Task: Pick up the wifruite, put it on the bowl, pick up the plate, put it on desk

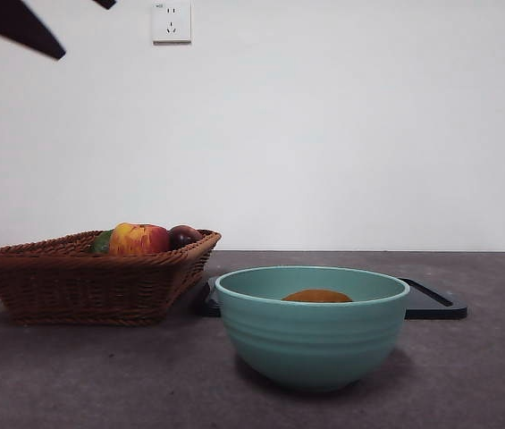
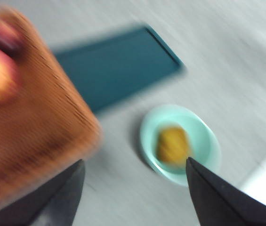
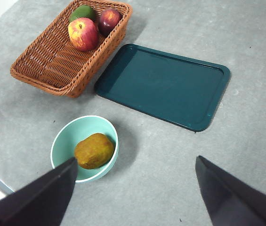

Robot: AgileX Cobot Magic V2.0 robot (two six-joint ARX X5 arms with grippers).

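Observation:
The brown-tan wifruite (image 1: 317, 296) (image 3: 94, 150) lies inside the teal-green bowl (image 1: 313, 344) (image 3: 61, 141), near the front of the grey desk (image 1: 73, 375). Behind the bowl, a dark teal plate (image 1: 435, 304) (image 3: 165, 84) lies flat on the desk. My left gripper (image 2: 134, 161) hangs open and empty high at the left, on the basket's side; its view is blurred. My right gripper (image 3: 136, 159) is also open and empty, high and out of the front view. Only a black arm tip (image 1: 20, 27) shows at the front view's top left.
A brown wicker basket (image 1: 82, 281) (image 3: 62, 61) stands at the left beside the plate. It holds a red-yellow apple (image 1: 138, 239) (image 3: 83, 34), a dark purple fruit (image 1: 183, 235) (image 3: 109, 19) and a green fruit (image 3: 83, 12). A white wall rises behind the desk.

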